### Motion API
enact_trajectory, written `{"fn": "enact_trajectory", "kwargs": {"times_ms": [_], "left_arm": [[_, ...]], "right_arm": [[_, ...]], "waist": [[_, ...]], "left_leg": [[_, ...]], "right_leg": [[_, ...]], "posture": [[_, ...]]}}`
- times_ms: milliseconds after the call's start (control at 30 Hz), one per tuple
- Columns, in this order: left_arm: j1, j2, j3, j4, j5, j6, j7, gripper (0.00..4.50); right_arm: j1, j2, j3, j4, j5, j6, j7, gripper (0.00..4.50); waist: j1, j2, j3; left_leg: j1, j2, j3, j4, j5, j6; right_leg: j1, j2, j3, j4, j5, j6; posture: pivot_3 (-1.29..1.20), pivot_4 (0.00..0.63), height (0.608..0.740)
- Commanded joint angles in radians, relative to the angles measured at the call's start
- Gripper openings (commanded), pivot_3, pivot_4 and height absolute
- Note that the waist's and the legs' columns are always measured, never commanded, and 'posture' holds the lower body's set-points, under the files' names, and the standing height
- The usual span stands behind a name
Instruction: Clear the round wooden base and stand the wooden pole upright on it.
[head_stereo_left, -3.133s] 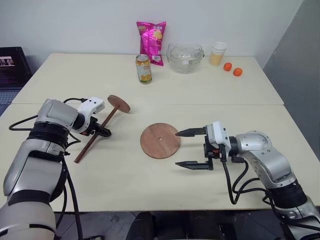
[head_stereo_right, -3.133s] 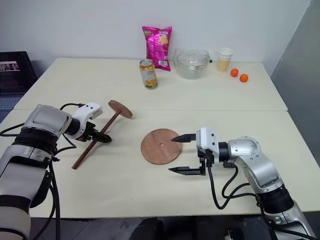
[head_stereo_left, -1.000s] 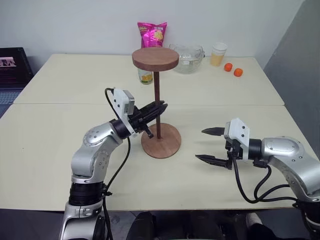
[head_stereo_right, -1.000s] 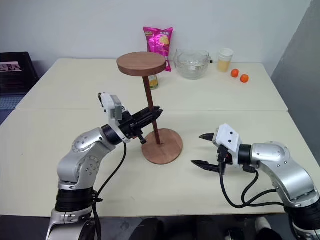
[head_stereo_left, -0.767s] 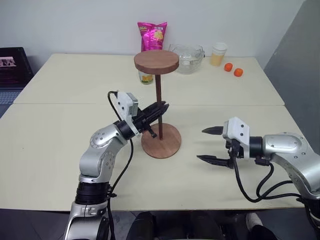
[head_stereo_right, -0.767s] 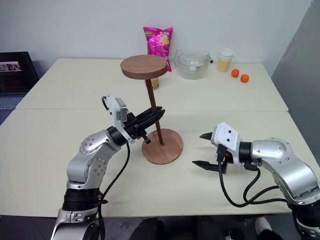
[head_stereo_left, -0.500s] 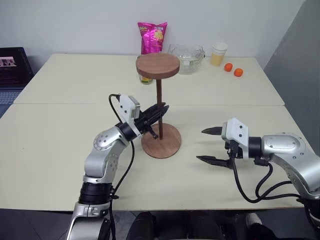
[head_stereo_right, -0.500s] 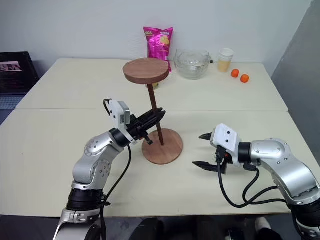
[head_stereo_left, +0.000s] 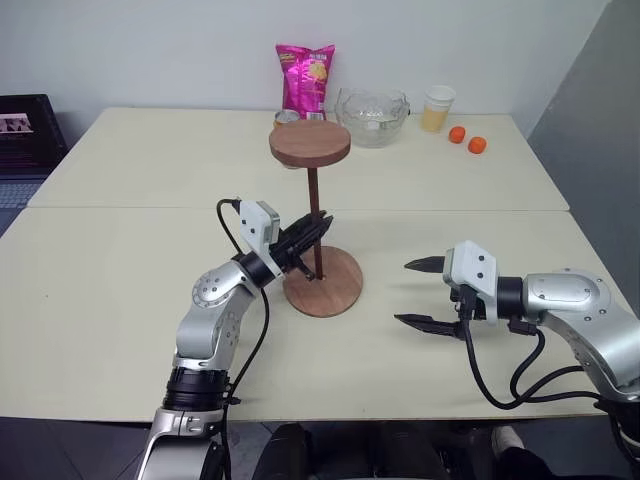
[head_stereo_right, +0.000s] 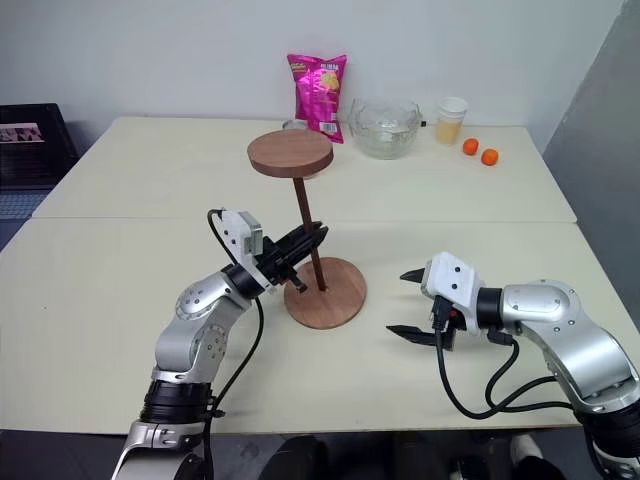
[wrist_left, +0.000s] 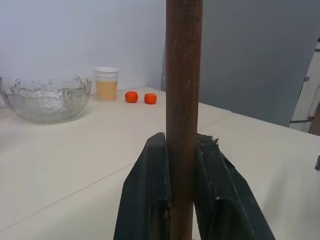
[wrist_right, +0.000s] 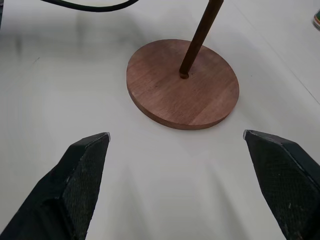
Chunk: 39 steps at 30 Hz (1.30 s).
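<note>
- We see the flat, round, reddish-brown wooden base (head_stereo_left: 322, 282) lying near the middle of the cream-coloured table (head_stereo_left: 120, 290), closer to its near edge than to its far one, with nothing on it but the pole.
- The thin dark-brown wooden pole (head_stereo_left: 313, 222) stands close to upright on the base, its lower end at the small centre hole, as the right wrist view shows (wrist_right: 184, 75).
- The round flat wooden disc (head_stereo_left: 309, 143) fixed to the pole's other end sits at the top, roughly level.
- Our left gripper (head_stereo_left: 311, 232) is clenched on the pole about halfway up; in the left wrist view its two black fingers (wrist_left: 150, 200) press against the rod from either side.
- Our right gripper (head_stereo_left: 422, 293) hovers well above the table beside the base, toward the right edge, fingers spread wide and grasping nothing.
- Along the far edge stand a pink crinkled snack bag (head_stereo_left: 303, 78), a clear cut-glass bowl (head_stereo_left: 371, 114), a pale plastic cup of orange drink (head_stereo_left: 436, 108) and two small orange fruits (head_stereo_left: 466, 139).
- A metal can (head_stereo_left: 289, 119) stands in front of the bag, mostly hidden behind the top disc.
</note>
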Motion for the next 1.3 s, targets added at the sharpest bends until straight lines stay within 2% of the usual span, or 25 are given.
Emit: {"fn": "enact_trajectory", "kwargs": {"times_ms": [33,1300], "left_arm": [[0.015,0.002,-0.023,0.001,0.001,-0.023,-0.022,0.25],[0.033,-0.001,-0.063,0.012,0.043,-0.075,0.005,0.25]], "right_arm": [[-0.002,-0.007,-0.006,-0.028,0.000,-0.012,0.003,4.50],[-0.003,-0.006,0.009,-0.040,0.007,-0.003,0.006,4.50]], "waist": [[0.000,0.000,0.000],[0.000,0.000,0.000]], "left_leg": [[0.000,0.000,0.000,0.000,0.000,0.000],[0.001,0.000,0.000,0.000,0.000,0.000]], "right_leg": [[0.000,0.000,0.000,0.000,0.000,0.000],[0.001,0.000,0.000,0.000,0.000,0.000]], "posture": [[0.00,0.150,0.740],[0.00,0.150,0.740]]}}
